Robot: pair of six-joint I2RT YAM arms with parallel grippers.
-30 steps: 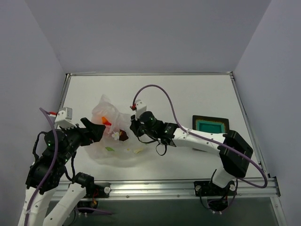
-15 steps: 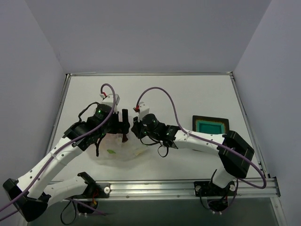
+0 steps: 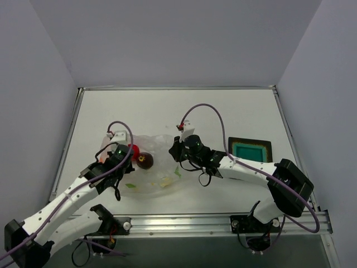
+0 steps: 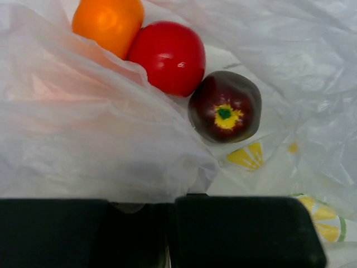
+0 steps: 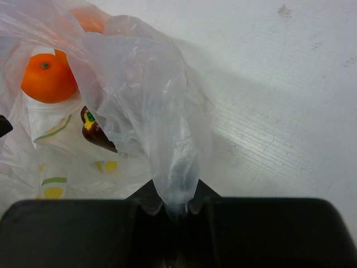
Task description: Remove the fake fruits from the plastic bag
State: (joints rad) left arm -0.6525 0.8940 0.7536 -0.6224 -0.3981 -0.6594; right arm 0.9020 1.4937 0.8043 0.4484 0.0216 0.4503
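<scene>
The fake fruits lie in the open mouth of the translucent whitish crinkly plastic bag (image 3: pixel 162 178) with small yellow and green flower prints, which is slumped on the white table (image 3: pixel 234 111) at lower left of centre in the overhead view. In the left wrist view a glossy orange plastic ball (image 4: pixel 109 22) at upper left touches a bright red plastic ball (image 4: pixel 167 56). A dark maroon plastic ball (image 4: pixel 226 106) with a yellow blossom end lies just beside the red one, to its lower right. What looks like a second orange ball (image 5: pixel 89 21) shows only dimly through film at the top left of the right wrist view. The fruits look light, hard and slick, apt to roll or squirt out of a skewed pinch, so each is best taken across its widest middle from straight above; the maroon one is the most exposed. The bag is soft, flimsy and slippery, likely to fold over its contents when slack, and best held by a bunched edge. The right gripper (image 5: pixel 175 206) pinches a twisted tuft of the bag's right rim and holds it up. The left gripper (image 4: pixel 170 204) has its fingers pressed together with no gap, with a billowing fold of film gathered at their tips and apparently nipped there. A black rectangular tray with a teal centre (image 3: pixel 249 149) sits well apart, right of centre.
</scene>
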